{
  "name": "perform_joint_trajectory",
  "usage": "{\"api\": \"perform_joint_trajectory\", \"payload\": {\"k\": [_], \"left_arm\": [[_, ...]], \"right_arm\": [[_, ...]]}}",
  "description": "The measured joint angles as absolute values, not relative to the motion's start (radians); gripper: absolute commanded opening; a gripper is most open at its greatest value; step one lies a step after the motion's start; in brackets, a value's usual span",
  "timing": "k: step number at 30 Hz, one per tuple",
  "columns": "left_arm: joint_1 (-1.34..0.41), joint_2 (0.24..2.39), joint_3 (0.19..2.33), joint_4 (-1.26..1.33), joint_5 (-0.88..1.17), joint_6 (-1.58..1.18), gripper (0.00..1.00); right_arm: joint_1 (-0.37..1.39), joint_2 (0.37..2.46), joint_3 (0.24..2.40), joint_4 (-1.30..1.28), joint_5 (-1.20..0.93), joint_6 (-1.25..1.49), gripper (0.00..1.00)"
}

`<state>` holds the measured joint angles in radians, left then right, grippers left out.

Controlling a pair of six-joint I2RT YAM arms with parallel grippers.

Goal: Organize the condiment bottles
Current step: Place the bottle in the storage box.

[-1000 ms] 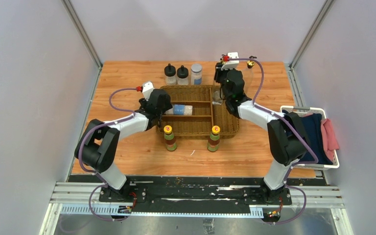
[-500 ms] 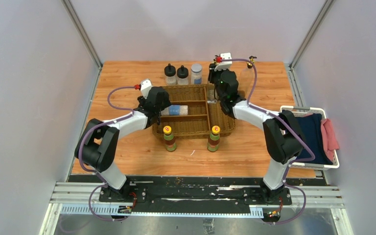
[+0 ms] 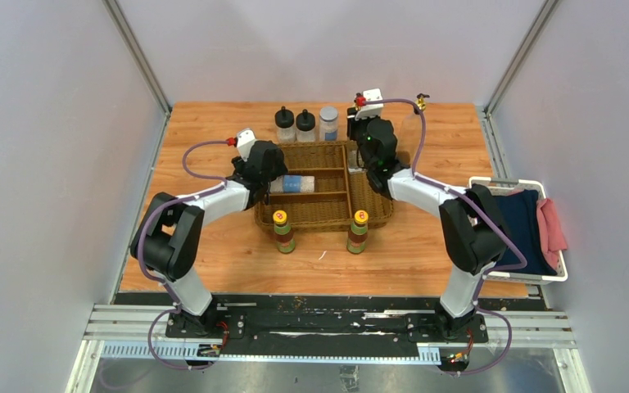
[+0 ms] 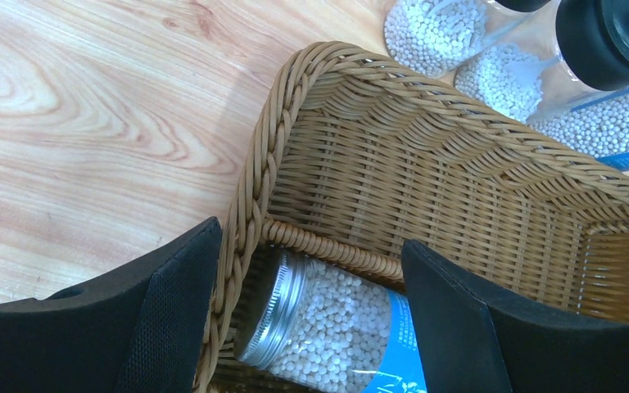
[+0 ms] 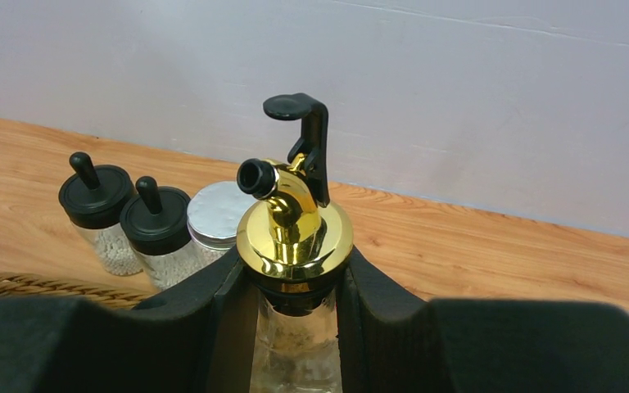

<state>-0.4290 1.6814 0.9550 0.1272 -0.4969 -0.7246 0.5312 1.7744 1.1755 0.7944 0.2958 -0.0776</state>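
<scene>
My left gripper is open. Its jaws straddle the left rim of the wicker basket, above a grey-lidded jar of white beads lying on its side in the basket; this jar also shows in the top view. My right gripper is shut on a tall clear gold-topped bottle and holds it upright over the basket's back right. Two black-capped bottles and a second grey-lidded jar stand behind the basket. Two yellow-capped bottles stand in front of it.
A second gold top shows at the table's back right. A white bin with blue and pink cloths sits off the table's right edge. Grey walls close in the back and sides.
My right gripper has moved slightly left with the gold-topped bottle. The basket has shifted a little to the left. My left gripper has edged back over the basket's left end.
</scene>
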Motion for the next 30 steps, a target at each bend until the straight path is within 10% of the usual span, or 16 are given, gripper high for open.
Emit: {"api": "perform_joint_trajectory", "payload": {"k": [25, 30], "left_arm": [[-0.429, 1.685, 0.959, 0.126, -0.493, -0.716, 0.79], [-0.429, 1.685, 0.959, 0.126, -0.493, -0.717, 0.80]], "right_arm": [[0.453, 1.765, 1.112, 0.893, 0.281, -0.047, 0.00], [0.452, 1.764, 1.111, 0.894, 0.280, -0.047, 0.27]]}}
